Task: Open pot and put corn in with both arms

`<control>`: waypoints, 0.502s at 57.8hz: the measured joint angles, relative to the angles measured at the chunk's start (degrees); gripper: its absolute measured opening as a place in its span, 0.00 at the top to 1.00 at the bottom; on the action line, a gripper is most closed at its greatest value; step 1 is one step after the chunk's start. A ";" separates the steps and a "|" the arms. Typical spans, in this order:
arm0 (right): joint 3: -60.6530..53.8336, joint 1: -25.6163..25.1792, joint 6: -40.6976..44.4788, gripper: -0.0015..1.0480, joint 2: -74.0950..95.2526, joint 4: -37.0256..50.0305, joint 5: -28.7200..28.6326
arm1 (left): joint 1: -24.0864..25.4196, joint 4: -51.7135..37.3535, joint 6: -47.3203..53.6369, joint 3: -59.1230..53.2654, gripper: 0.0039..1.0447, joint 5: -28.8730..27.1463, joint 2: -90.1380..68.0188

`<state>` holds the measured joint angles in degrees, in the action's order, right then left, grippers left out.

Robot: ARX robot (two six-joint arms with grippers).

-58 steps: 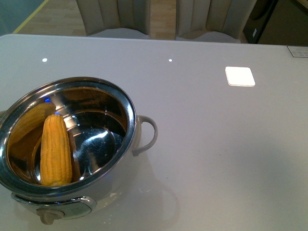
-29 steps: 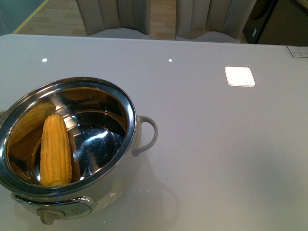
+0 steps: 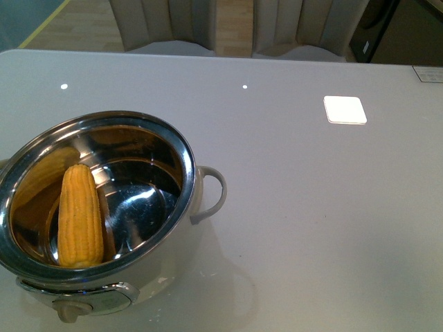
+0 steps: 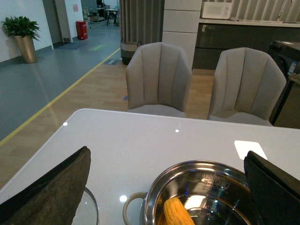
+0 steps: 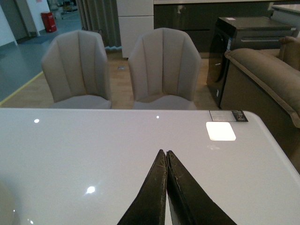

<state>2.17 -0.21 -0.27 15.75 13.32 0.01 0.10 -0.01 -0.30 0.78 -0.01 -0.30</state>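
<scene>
Pot [image 3: 104, 207]: lower left of the front view, lid off, standing on the pale grey surface [image 3: 311, 207]; one loop handle [image 3: 211, 194] points right, the knob [image 3: 69, 311] sits at the lower edge.
Corn [image 3: 79, 216]: inside the pot, leaning against the left inner wall, tapered end up; its reflection shows on the steel beside it.
Left claw [image 4: 164, 187]: spread wide, both pads [image 4: 51, 187] at the frame's sides, empty, above the pot [image 4: 197, 197] and corn [image 4: 176, 213].
Right claw [image 5: 167, 187]: pressed shut, tips touching, empty, over bare surface [image 5: 70, 159].
Chairs [image 5: 161, 70]: two beyond the far edge.
</scene>
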 joint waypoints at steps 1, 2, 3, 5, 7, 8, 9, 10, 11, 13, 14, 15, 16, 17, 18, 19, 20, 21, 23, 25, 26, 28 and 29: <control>-0.07 0.00 0.00 0.98 -0.31 -0.26 0.00 | 0.00 0.00 0.00 0.00 0.07 0.00 0.00; -0.28 0.00 0.00 0.98 -0.63 -0.20 0.00 | 0.00 0.00 0.00 0.00 0.07 0.00 0.00; -0.74 0.00 0.00 0.98 -0.96 0.31 0.00 | 0.00 0.00 0.00 0.00 0.07 0.00 0.00; -0.85 0.00 -0.02 0.98 -1.75 0.33 0.07 | 0.00 0.00 0.00 0.02 0.07 0.00 0.00; -0.85 0.00 0.00 0.98 -2.45 0.00 -0.04 | 0.00 0.00 0.02 0.02 0.07 0.00 0.00; -0.85 0.00 0.00 0.98 -2.80 -0.31 -0.02 | 0.00 0.00 0.00 0.02 0.07 0.00 0.00; -0.85 0.02 0.00 0.98 -2.95 -0.39 0.02 | 0.00 0.00 0.00 0.02 0.07 0.00 0.00; -0.85 0.02 0.00 0.98 -3.17 -0.59 0.00 | 0.00 0.00 0.02 0.00 0.07 -0.02 0.00; -0.85 0.02 0.00 0.98 -3.48 -0.87 0.00 | 0.00 0.00 0.00 0.02 0.07 0.00 0.00; -0.85 0.04 0.00 0.98 -4.07 -1.57 0.00 | 0.00 0.00 0.02 0.00 0.07 0.00 0.00; -0.85 0.04 0.00 0.98 -4.42 -1.92 0.00 | 0.00 0.00 0.00 0.00 0.07 0.00 0.00; -0.85 0.07 0.00 0.98 -4.68 -2.21 0.00 | 0.00 0.00 0.02 0.00 0.07 0.00 0.00; -0.85 0.07 0.00 0.98 -5.05 -2.60 0.00 | 0.00 0.00 0.00 0.00 0.07 0.00 0.00; -0.85 0.07 0.00 0.98 -5.42 -2.99 0.00 | 0.00 0.00 0.02 0.02 0.07 0.00 0.00; -0.83 0.07 0.00 0.98 -5.95 -3.50 0.00 | 0.00 0.00 0.00 0.00 0.07 0.00 0.00; -0.81 0.09 0.02 0.98 -8.04 -6.38 0.07 | 0.00 0.00 0.00 0.00 0.07 0.02 0.00; -0.83 0.09 0.02 0.98 -9.70 -8.76 -0.07 | 0.00 0.00 0.02 0.00 0.07 0.00 0.00; -0.83 0.11 0.00 0.98 -11.65 -11.15 -0.02 | 0.00 0.00 0.02 0.02 0.07 0.00 0.00; -0.83 0.11 0.02 0.98 -13.77 -12.61 0.00 | 0.00 0.00 0.00 0.00 0.07 -0.02 0.00; -0.83 0.11 0.02 0.98 -14.84 -12.87 0.00 | 0.00 0.00 0.00 0.02 0.07 0.00 0.00; -0.83 0.11 0.02 0.98 -15.08 -13.00 0.00 | 0.00 0.00 0.02 0.00 0.07 0.00 0.00; -0.83 0.11 0.02 0.98 -15.17 -13.09 0.00 | 0.00 0.00 0.00 0.00 0.07 0.00 0.00; -0.83 0.11 0.02 0.98 -15.21 -13.14 0.02 | 0.00 0.00 0.00 0.00 0.07 0.00 0.00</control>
<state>1.34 -0.10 -0.25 0.54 0.19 0.03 0.10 -0.01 -0.30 0.78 -0.01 -0.30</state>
